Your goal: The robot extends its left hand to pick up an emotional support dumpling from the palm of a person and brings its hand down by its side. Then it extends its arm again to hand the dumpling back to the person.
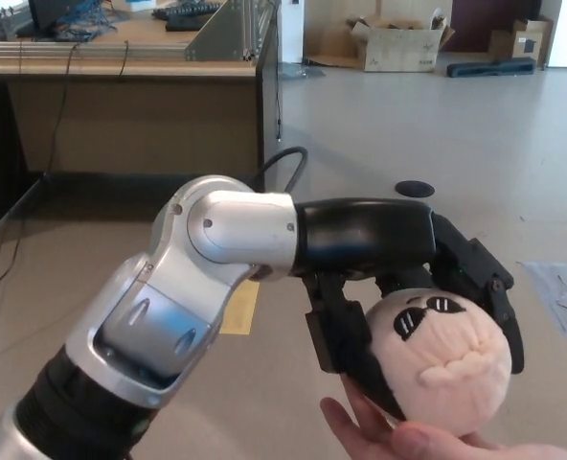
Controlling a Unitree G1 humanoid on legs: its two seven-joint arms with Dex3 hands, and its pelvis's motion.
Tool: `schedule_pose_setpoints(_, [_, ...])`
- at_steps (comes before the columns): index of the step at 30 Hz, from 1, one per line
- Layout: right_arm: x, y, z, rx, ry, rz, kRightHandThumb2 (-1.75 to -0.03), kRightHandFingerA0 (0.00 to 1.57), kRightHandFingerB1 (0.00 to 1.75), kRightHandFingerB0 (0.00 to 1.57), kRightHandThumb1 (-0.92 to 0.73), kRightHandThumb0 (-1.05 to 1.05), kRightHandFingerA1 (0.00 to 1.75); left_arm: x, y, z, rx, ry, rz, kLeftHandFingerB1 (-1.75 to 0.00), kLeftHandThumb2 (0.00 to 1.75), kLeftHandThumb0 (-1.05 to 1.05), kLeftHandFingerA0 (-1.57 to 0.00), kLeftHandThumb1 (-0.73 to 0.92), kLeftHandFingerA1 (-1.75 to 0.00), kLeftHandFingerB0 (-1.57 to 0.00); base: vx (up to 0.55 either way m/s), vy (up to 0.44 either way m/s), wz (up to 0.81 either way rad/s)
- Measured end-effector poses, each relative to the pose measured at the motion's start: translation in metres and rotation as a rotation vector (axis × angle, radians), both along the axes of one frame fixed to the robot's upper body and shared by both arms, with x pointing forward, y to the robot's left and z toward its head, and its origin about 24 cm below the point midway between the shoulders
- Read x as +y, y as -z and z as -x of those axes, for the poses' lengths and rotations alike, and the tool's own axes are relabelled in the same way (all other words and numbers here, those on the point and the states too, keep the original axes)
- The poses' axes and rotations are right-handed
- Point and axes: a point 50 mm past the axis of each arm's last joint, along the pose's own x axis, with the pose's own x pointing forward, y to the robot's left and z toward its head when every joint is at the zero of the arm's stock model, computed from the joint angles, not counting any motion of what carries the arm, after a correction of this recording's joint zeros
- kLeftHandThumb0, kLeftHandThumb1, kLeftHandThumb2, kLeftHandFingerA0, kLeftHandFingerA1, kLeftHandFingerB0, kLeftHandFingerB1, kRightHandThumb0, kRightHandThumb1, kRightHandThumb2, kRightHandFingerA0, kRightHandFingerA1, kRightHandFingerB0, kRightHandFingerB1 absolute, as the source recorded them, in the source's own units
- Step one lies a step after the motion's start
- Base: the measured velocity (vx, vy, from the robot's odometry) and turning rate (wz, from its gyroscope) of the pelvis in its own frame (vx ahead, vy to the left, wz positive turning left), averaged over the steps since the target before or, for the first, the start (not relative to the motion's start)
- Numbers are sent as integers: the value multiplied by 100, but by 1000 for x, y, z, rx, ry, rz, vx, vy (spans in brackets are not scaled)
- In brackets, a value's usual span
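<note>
1. Grip: black three-fingered left hand [408,287] wrapped around pale pink round plush dumpling [443,356] with drawn-on sunglasses, thumb at 9 o'clock of the toy, two fingers curling over its 1 to 3 o'clock side.
2. Position: dumpling low in head view, toward 5 o'clock, resting on a person's upturned palm [427,443] from below.
3. Reason, judged: palm offered flat as a platform, leaving top and sides free for fingers.
4. Stage, judged: pickup phase, lift not yet made.
5. Background: wooden desk [130,105] at 11 o'clock, well apart.
6. Right hand: out of view.
</note>
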Motion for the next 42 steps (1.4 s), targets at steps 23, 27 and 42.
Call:
schedule_pose_setpoints(23, [1,-1,0,-14,0,25,-58,85,54,82,-60,-30,68,88,-41,-22,234,-205,639,-76,63,-18,-89,78,-113,-92,0,0,0])
schedule_pose_setpoints(27, [1,-1,-1,-13,2,24,-57,85,54,82,-59,-30,77,122,-62,-24,241,-248,769,-79,73,-10,-84,78,-118,-90,0,0,0])
schedule_pose_setpoints(42, [0,2,3,-7,9,22,-57,83,56,83,-59,-30,76,258,-14,3,347,-495,1135,-82,67,-4,-86,85,-121,-89,0,0,0])
